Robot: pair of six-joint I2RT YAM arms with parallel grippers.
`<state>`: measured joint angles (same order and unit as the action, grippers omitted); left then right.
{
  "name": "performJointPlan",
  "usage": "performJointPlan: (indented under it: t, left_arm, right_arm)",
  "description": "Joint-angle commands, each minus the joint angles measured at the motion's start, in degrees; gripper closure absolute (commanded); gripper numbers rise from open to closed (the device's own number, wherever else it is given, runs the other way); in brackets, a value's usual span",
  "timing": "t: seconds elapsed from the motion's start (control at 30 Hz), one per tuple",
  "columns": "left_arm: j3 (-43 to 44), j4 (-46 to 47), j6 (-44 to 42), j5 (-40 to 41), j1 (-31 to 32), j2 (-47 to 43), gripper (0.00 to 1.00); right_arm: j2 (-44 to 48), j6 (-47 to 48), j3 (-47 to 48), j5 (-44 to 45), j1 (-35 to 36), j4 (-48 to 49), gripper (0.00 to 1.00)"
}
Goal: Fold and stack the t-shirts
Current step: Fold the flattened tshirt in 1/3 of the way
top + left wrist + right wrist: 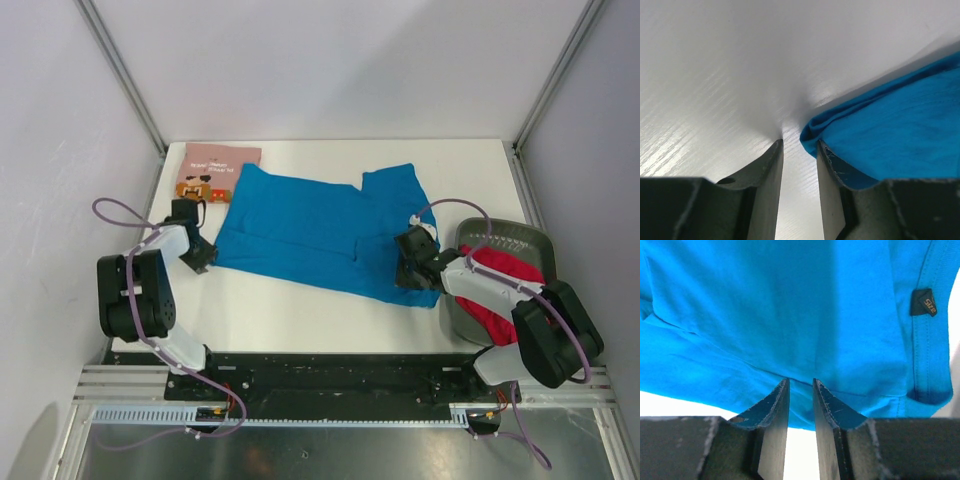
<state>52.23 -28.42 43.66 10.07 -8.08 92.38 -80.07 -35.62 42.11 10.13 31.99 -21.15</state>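
White laminate tabletop (300,310) is carrying everything, with pale panels closing it in. The plain bright blue cloth t-shirt (310,230) is lying partly folded across the middle, its near side already turned in by the look of it. Bare surface is showing below its lower edge and above it, leaving room to swing a fold over. At the right of the overhead frame, the dark grey plastic basket (500,238) is holding the crumpled plain red t-shirt (505,275), apparently waiting its turn. In the upper left, the dusty pink printed t-shirt (215,165) is lying folded, probably beginning the stack. The left tool (800,142) is standing narrowly parted over bare tabletop and gripping nothing, with the blue corner just beside one finger. The right tool (800,382) is likewise standing narrowly parted over the blue shirt's collar end, with nothing visibly pinched.
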Motion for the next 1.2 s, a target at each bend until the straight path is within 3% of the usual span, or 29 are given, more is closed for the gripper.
performJointPlan:
  t: [0.0, 0.67, 0.77, 0.93, 1.17]
  left_arm:
    - [1.2, 2.4, 1.0, -0.2, -0.4, 1.3, 0.62]
    - [0.9, 4.7, 1.5, -0.2, -0.4, 2.2, 0.63]
    - [1.5, 4.6, 1.6, 0.0, -0.4, 3.3, 0.70]
    - [1.0, 4.4, 2.2, 2.4, -0.4, 2.3, 0.96]
    - [-2.5, -1.4, 4.4, 12.8, -0.6, -5.4, 1.00]
  right_arm:
    - [2.3, -0.8, -0.7, 1.3, -0.5, -0.7, 0.70]
    - [3.8, -1.0, -2.6, 0.5, -1.1, -0.7, 0.70]
    - [4.4, -1.0, -2.6, 0.6, -1.2, -1.5, 0.70]
    - [7.0, -2.5, -4.7, -2.1, -3.0, -2.9, 0.69]
    - [12.8, -5.7, -11.0, -4.6, -5.9, -4.4, 0.68]
